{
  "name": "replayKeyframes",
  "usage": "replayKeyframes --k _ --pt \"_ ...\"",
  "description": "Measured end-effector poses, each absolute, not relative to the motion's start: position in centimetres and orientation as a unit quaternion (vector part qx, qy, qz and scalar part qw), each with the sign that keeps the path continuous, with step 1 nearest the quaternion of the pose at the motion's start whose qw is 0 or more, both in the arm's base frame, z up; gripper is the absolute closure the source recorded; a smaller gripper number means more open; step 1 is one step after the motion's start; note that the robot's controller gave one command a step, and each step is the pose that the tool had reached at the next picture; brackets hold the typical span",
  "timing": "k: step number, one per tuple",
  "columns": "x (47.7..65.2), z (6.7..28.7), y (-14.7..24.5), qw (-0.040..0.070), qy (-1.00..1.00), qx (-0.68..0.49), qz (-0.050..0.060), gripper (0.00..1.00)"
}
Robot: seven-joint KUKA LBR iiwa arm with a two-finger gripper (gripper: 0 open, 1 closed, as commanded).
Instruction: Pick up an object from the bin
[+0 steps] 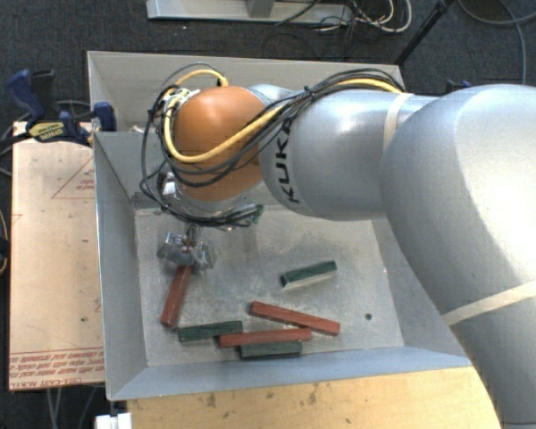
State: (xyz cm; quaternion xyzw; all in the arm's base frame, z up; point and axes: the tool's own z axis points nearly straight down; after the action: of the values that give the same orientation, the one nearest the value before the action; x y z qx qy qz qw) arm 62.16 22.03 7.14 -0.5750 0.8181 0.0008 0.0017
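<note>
"Six sticks, I count. Where does everything sit from your side?"

"Start with the bin (116, 266): its sloped grey walls shed loose things onto the flat floor, which is why nothing leans in a corner. My arm (357, 159) comes across it and bends down, so that my gripper (186, 250) points straight at the floor. Flat-lying things are best met from above."

"And the sticks?"

"Four lie in a loose cluster (263, 337) well off from my gripper, toward the bin's near wall, red and dark green ones touching or crossing. A grip there would likely jostle the neighbours. One green stick (308, 273) lies alone, further out on the arm's side of my gripper."

"The last one?"

"The red-brown stick (173, 300) is the one I am over. Its far end is right under my gripper and the rest runs out toward the near wall. It lies clear of the cluster with bare floor along both long sides, so I judge it the easy pick."

"Have you got it?"

"I cannot tell whether my gripper is open or closed, or whether it touches the stick. The stick lies flat on the floor, not lifted."
</note>
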Motion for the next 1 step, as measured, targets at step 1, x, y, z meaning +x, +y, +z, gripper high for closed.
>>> replayKeyframes --k 1 --pt "62.04 7.45 22.02 0.000 0.818 -0.575 0.001 1.00"
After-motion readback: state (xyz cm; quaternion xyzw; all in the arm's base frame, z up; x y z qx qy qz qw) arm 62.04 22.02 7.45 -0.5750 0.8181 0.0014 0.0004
